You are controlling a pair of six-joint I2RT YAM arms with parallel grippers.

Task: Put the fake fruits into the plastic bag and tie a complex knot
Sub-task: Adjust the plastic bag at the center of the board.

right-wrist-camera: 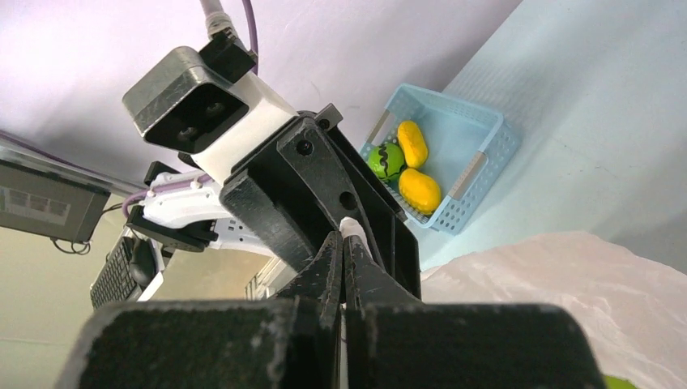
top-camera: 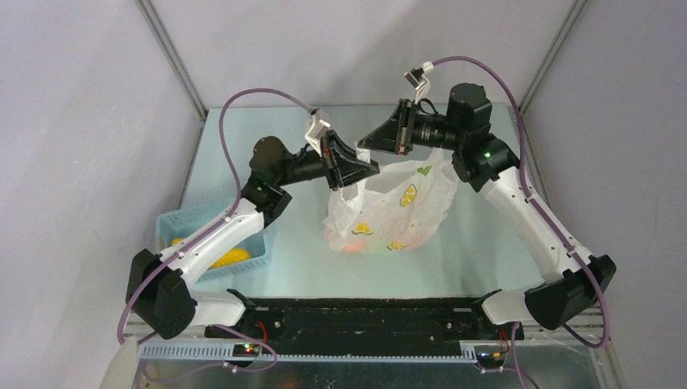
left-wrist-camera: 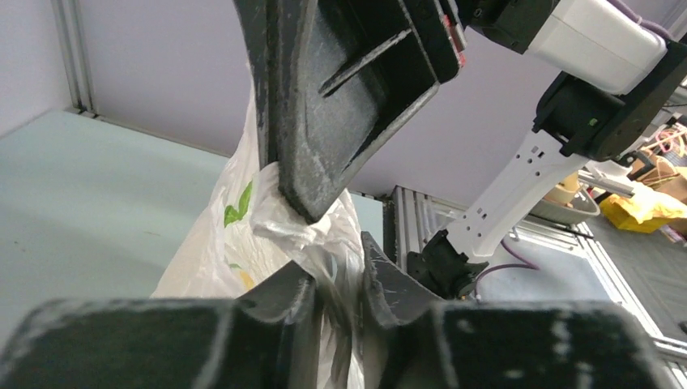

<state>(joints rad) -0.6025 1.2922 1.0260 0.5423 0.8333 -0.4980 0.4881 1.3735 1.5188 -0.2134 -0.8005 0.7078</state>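
The plastic bag [top-camera: 401, 203] stands in the middle of the table, white with yellow-green fruit marks. Orange fake fruits [top-camera: 351, 245] show through its lower part. My left gripper [top-camera: 373, 168] is shut on bunched handle plastic at the bag's upper left; the plastic sits between its jaws in the left wrist view [left-wrist-camera: 336, 271]. My right gripper [top-camera: 363, 144] is just above it, shut on a thin white handle strip [right-wrist-camera: 350, 228]. Its fingers [left-wrist-camera: 324, 121] come down onto the same bunch of plastic [left-wrist-camera: 296, 231]. No finished knot shows.
A light blue slatted basket [top-camera: 185, 220] sits at the left under my left arm, holding a yellow fruit [top-camera: 231, 258]. The right wrist view shows the basket [right-wrist-camera: 486, 121] with two yellow fruits [right-wrist-camera: 421, 190] and a green one [right-wrist-camera: 387, 160]. Grey walls enclose the table.
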